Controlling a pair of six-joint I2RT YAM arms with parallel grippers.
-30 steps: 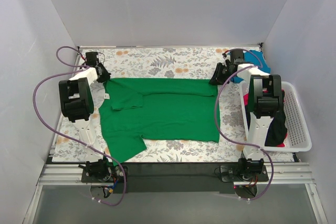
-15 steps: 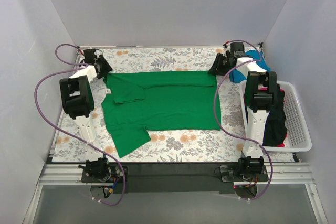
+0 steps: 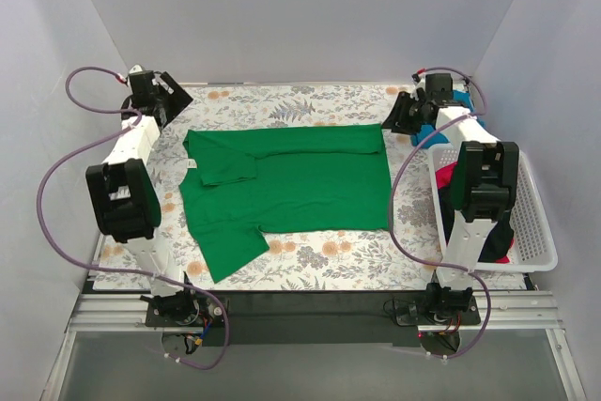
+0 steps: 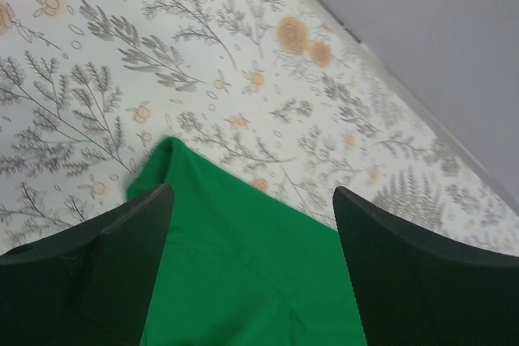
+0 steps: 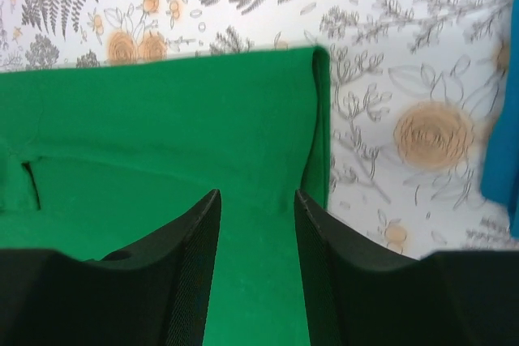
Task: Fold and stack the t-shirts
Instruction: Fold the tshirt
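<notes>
Overhead, the green t-shirt (image 3: 291, 185) lies spread mid-frame on the floral table (image 3: 310, 105). The left gripper (image 3: 174, 100) is upper left and the right gripper (image 3: 394, 119) upper right.

Left wrist: jaws wide and empty, a shirt corner at lower centre.

Right wrist: jaws narrowly parted and empty, the shirt edge at centre.

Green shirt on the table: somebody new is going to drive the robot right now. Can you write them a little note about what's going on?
Left gripper: open, holding nothing, over the green shirt's far left corner.
Right gripper: open, holding nothing, over its far right corner.
Green shirt: flat mid-table, far long side folded in, near sleeve sticking out.
Teal-blue shirt: far right corner of the table.
Red-pink shirt: in the white basket.
Left to do: finish folding the green shirt, then fold and stack the rest.
</notes>
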